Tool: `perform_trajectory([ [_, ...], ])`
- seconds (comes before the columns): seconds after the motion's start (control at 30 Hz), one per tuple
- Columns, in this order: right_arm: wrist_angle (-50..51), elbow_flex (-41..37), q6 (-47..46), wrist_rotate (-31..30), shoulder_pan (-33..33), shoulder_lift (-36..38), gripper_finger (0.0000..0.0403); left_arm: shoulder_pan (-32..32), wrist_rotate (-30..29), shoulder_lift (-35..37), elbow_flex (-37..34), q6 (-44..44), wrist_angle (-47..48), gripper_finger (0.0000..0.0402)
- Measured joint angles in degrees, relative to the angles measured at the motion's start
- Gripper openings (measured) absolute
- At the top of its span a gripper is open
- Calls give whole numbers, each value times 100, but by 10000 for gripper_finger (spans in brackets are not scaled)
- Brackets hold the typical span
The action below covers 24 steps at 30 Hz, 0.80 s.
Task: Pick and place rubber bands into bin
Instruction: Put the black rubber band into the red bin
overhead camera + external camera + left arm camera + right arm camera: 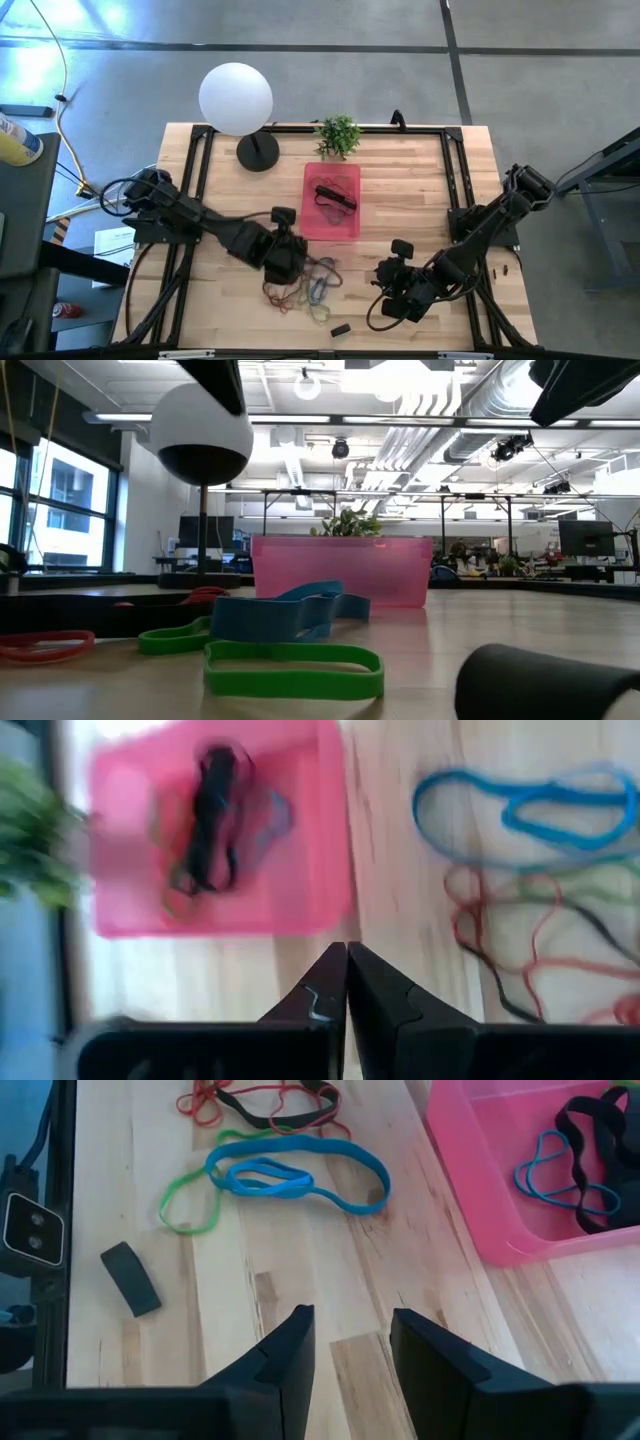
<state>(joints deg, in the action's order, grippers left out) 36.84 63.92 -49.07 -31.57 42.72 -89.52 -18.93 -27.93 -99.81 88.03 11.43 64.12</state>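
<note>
A small black block [340,329] lies at the table's [420,190] near edge. Beyond it, the left tool [346,982] hangs with fingers pressed together, gripping nothing, beside the loose rubber bands [305,285]. The right tool [347,1345] waits half open, empty. Farther back, the bin [342,226] holds several bands, before a potted plant [338,134].

Loose rubber bands [305,285] lie on the table [420,190] before the bin [332,202], others inside it.
</note>
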Motion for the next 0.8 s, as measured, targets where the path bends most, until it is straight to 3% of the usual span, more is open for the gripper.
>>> perform_trajectory([
  [0.17, -1, 0, -86, 2, 11, 0, 124, 358, 1353, -4, -730, -109, -612, 24],
  [0.33, 20, 0, -150, -4, 44, 0, 124, 353, 2138, -9, -1606, 193, -1552, 71],
  [0.6, 85, 0, -152, -119, 44, 0, 124, 355, 2470, -9, -2474, 579, -2565, 153],
  [0.8, 129, 0, -152, -127, 44, 0, 124, 355, 2600, -9, -2764, 631, -3029, 168],
])
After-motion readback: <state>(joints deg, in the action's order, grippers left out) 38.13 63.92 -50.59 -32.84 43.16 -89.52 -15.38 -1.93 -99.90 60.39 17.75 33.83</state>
